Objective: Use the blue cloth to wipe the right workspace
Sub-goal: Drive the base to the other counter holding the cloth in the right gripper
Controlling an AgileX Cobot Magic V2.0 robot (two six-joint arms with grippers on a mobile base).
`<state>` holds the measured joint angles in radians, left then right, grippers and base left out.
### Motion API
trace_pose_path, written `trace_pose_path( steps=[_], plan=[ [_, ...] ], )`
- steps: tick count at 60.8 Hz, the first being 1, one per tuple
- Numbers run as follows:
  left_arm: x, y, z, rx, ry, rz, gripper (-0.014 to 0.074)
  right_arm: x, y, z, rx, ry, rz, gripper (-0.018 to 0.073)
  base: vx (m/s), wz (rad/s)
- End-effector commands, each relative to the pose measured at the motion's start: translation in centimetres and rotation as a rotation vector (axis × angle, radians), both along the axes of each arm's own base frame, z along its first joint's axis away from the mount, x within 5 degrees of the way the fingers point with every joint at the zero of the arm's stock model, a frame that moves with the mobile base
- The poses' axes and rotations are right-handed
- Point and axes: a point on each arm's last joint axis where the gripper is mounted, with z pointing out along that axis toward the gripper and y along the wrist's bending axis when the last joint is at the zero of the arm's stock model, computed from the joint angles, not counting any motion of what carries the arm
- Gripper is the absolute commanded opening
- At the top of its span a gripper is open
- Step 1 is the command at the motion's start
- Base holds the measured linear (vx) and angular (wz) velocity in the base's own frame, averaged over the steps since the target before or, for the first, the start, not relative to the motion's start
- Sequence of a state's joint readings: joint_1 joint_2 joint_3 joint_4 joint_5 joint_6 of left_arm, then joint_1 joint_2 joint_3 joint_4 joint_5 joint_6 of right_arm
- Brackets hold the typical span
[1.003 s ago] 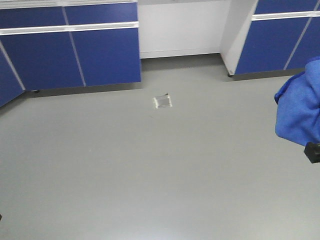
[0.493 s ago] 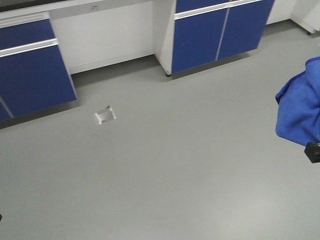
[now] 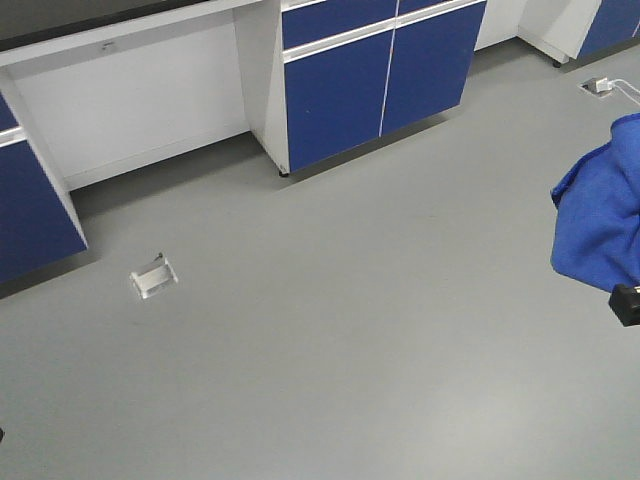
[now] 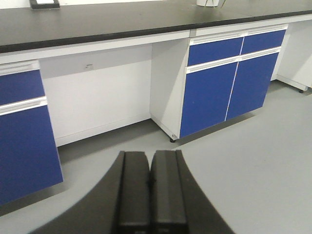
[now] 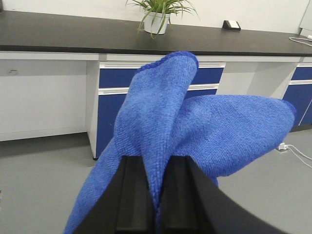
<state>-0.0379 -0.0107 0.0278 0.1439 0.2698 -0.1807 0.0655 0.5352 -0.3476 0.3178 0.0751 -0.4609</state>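
My right gripper (image 5: 155, 163) is shut on the blue cloth (image 5: 195, 122), which bulges up and out between the jaws and hangs down on both sides. In the front view the cloth (image 3: 600, 220) hangs at the right edge above a bit of the right gripper (image 3: 625, 303). My left gripper (image 4: 149, 155) is shut and empty, held over the grey floor. A long black benchtop (image 5: 73, 34) runs across the right wrist view, some way ahead, with a small black box with a white face (image 5: 231, 25) on it. The benchtop also shows in the left wrist view (image 4: 97, 24).
Blue and white base cabinets (image 3: 380, 75) stand under the benchtop, with an open knee space (image 3: 140, 110) to their left. A potted plant (image 5: 158, 14) stands on the benchtop. Metal floor sockets (image 3: 153, 277) (image 3: 600, 86) sit in the grey floor. A white cable (image 5: 295, 151) lies at the right.
The front view has swung to the right: the cabinets and the floor socket have slid left across the frame. The cloth keeps its place at the right edge.
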Motion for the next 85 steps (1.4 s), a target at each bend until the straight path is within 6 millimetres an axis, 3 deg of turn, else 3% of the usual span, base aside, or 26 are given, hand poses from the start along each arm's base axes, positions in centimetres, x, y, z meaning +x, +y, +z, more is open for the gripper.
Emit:
trace_pose_path(
  steps=[1, 48, 85],
  plan=[
    [0.11, -0.14, -0.18, -0.009, -0.069, -0.015, -0.0006, 0.26, -0.26, 1.65, 0.0, -0.104, -0.029, -0.0003, 0.32, -0.11],
    [0.11, -0.14, -0.18, -0.009, -0.069, -0.015, -0.0006, 0.26, -0.26, 1.64, 0.0, -0.104, -0.029, -0.0003, 0.4, -0.02],
    [0.11, -0.14, -0.18, -0.009, -0.069, -0.015, -0.0006, 0.26, -0.26, 1.64, 0.0, -0.104, -0.029, -0.0003, 0.46, 0.44]
  ],
)
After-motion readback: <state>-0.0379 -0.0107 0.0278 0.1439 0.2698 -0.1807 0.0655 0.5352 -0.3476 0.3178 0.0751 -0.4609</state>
